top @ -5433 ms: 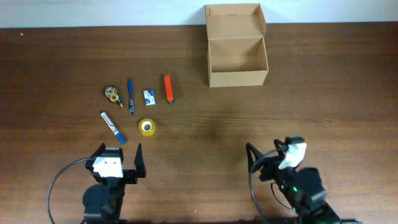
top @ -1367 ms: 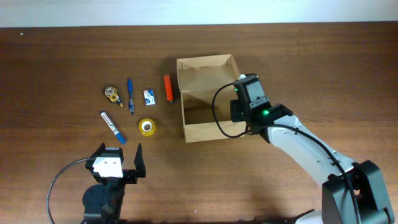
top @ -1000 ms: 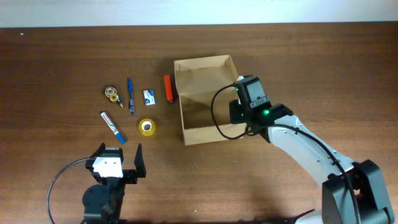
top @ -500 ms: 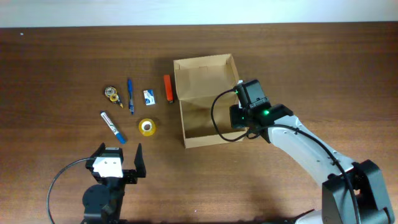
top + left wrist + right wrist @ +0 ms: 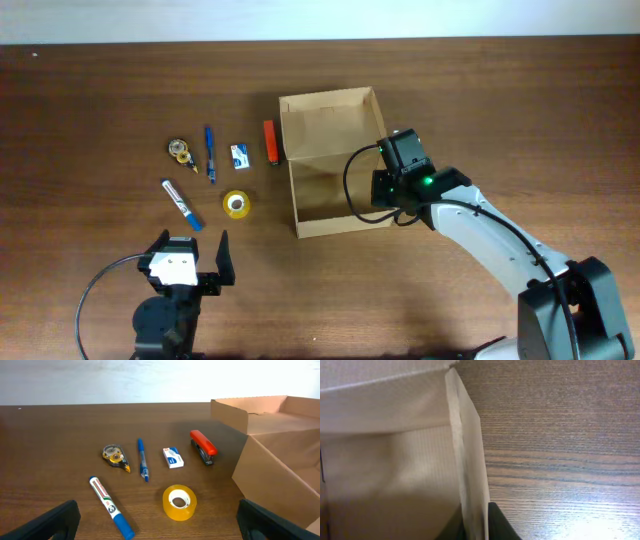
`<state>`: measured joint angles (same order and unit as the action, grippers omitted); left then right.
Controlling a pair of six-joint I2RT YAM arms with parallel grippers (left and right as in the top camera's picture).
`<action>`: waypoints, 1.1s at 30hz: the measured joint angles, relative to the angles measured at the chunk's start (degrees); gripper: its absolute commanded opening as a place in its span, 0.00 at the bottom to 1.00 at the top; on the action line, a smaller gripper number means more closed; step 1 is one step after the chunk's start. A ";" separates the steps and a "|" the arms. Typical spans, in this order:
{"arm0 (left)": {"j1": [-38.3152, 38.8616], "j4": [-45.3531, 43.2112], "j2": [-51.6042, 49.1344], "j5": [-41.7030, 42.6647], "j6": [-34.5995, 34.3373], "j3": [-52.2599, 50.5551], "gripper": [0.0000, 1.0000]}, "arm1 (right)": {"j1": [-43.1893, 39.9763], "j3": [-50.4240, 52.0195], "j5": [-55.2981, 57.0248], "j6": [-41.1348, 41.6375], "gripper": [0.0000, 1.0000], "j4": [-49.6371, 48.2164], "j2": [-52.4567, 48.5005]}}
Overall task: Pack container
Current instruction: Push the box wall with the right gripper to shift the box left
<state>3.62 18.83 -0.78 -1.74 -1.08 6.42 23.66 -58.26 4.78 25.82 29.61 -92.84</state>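
Note:
The container (image 5: 338,226), a tan cardboard box with its lid flap laid back, stands open at mid-table. My right gripper (image 5: 388,188) is over its right wall. In the right wrist view that wall (image 5: 467,460) stands edge-on, pinched between the two dark fingers (image 5: 497,525) of the right gripper (image 5: 475,527). The box's inside looks bare. My left gripper (image 5: 191,245) rests open near the front edge, apart from everything; its open fingers frame the left wrist view (image 5: 159,527), with the container (image 5: 270,455) at the right.
Left of the box lie an orange stapler (image 5: 270,142), a small staples box (image 5: 240,155), a blue pen (image 5: 210,153), a correction-tape dispenser (image 5: 180,151), a blue-capped marker (image 5: 181,204) and a yellow tape roll (image 5: 237,204). The stapler lies close to the box's left wall.
The right gripper has moved back and left to the box's right wall and closed on it. The box has moved toward the front and a little left. The left arm is still.

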 measured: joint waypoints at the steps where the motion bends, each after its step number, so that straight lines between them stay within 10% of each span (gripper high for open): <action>1: 0.00 0.00 0.00 0.00 0.00 0.00 1.00 | 0.00 0.00 -0.02 0.61 0.13 0.15 0.00; 33: 0.00 0.00 0.00 0.00 0.02 0.00 1.00 | 0.00 -0.15 0.04 2.89 0.08 2.01 0.00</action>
<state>3.62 18.83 -0.78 -1.74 -1.06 6.42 23.66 -58.41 4.82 28.71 31.62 -92.84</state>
